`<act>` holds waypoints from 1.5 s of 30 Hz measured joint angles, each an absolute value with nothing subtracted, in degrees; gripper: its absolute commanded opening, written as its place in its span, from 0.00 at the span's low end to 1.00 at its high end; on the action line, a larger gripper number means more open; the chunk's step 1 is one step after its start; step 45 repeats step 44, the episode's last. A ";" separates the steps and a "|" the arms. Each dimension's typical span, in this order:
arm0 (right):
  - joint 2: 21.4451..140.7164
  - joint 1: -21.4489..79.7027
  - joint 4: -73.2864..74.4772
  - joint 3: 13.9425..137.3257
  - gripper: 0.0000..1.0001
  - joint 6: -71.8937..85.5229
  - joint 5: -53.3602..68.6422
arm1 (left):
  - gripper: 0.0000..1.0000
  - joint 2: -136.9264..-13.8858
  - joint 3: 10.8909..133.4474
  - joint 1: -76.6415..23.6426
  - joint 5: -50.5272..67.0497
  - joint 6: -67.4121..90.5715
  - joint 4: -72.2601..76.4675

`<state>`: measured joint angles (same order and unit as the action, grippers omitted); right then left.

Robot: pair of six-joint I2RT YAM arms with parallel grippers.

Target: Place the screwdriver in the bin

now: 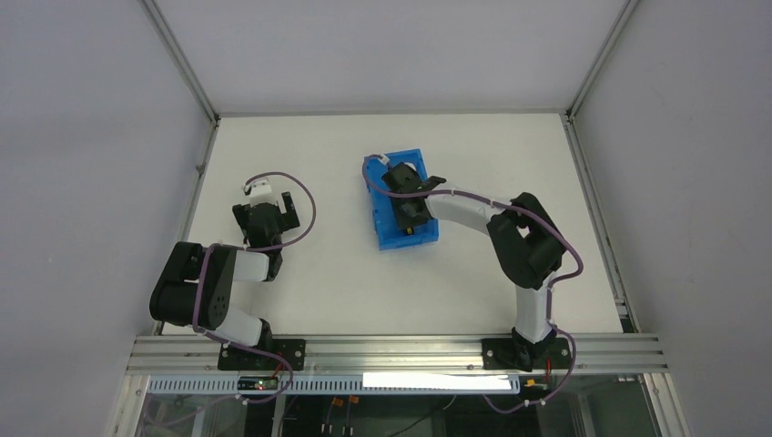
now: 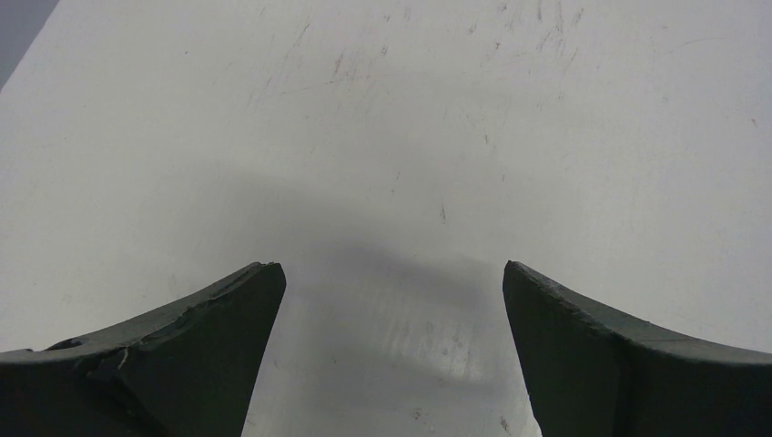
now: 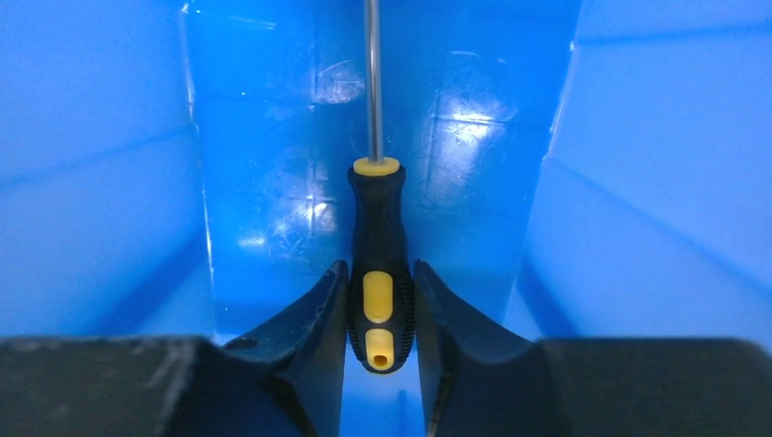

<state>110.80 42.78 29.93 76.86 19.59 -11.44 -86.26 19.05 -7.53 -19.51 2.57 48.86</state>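
Note:
The bright blue bin [image 1: 421,238] stands mid-table; its walls fill the right wrist view [image 3: 637,182]. My right gripper [image 1: 407,205] is down inside the bin, shut on the screwdriver [image 3: 379,273]. Both fingers press the rear of its black and yellow handle, and the thin shaft points away toward the bin's far wall. In the top view the gripper hides most of the screwdriver. My left gripper [image 1: 271,208] is open and empty over bare table at the left; its fingers [image 2: 209,346] stand wide apart.
The white table [image 1: 346,282] is bounded by grey walls and a metal rail along the near edge. The right arm reaches over the bin from the right.

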 measured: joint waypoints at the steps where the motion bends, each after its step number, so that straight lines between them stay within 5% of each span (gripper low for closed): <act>1: 110.80 42.87 30.24 77.17 0.39 19.62 -11.60 | 0.99 -86.26 19.05 -7.53 -19.51 2.57 48.84; 12: 104.20 43.51 34.63 82.15 0.65 17.04 -14.57 | 0.99 -86.26 19.05 -7.53 -19.51 2.57 48.84; 17: 92.14 43.18 34.39 81.54 0.98 14.44 -18.39 | 0.99 -86.26 19.05 -7.53 -19.51 2.57 48.86; 31: 59.13 29.26 15.94 41.43 0.99 13.21 -31.40 | 0.99 -86.26 19.05 -7.53 -19.51 2.57 48.86; 38: 54.06 28.95 4.19 26.20 0.99 14.55 -39.79 | 0.99 -86.26 19.05 -7.53 -19.51 2.59 48.84; 45: 54.85 28.84 -2.44 24.51 0.99 16.08 -45.32 | 0.99 -86.26 19.05 -7.53 -19.51 2.59 48.86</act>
